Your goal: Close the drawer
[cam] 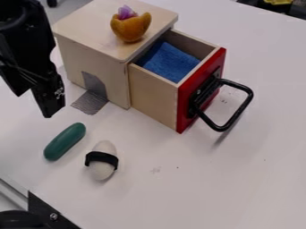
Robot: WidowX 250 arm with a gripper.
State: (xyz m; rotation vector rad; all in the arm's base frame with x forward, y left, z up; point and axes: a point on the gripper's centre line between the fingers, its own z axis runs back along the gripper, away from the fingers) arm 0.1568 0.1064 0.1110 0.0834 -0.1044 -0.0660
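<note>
Drawer front (pixel 186 107) red, handle (pixel 246 102) black; cloth (pixel 169 61) blue; whitish oval piece (pixel 103 171), 1 black band (pixel 101 157).

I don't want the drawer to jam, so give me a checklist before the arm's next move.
1. Drawer pulled out, needing closing: ok.
2. Blue cloth inside the drawer, not hanging over its side: ok.
3. Gripper empty: ok.
4. Gripper at the red front: not ok, it hangs on the other side of the wooden box.
5. Green object clear of the drawer: ok.
6. Box secured against sliding: ok.
</note>
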